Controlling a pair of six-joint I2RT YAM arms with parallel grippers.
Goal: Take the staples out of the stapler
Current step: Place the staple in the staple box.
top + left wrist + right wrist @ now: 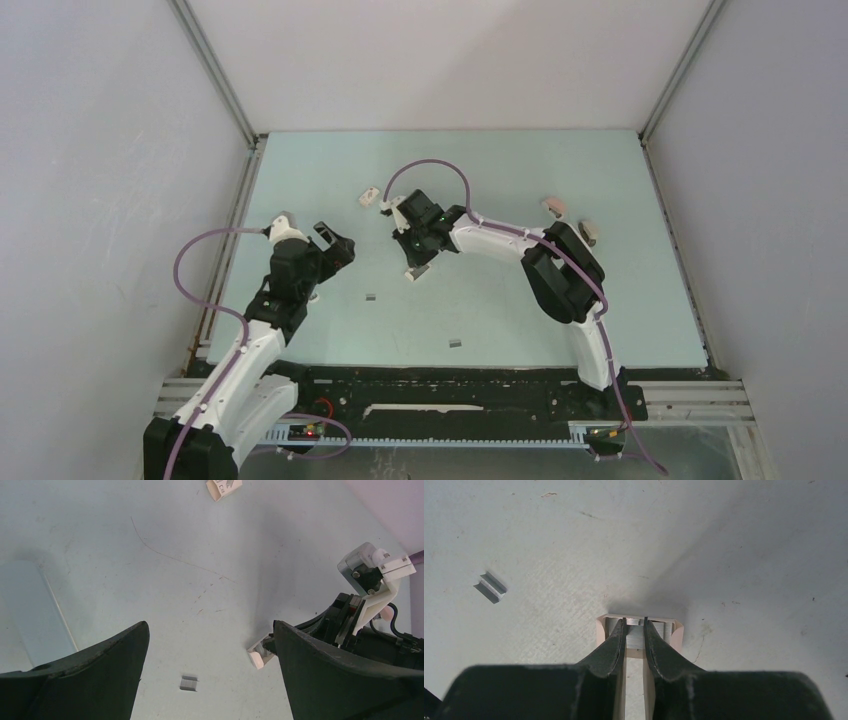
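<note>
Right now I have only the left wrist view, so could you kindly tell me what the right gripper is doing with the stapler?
Observer: The right gripper is shut on the pink stapler, with its fingertips inside the open metal channel.
Operator: Thank you. I see one staple strip here; are there more?
Observer: Yes, a second strip lies on the table, toward its near edge.
Operator: Is anything over on the far right?
Observer: A pinkish object and a grey object, perhaps other staplers, lie there, apart from each other.
</note>
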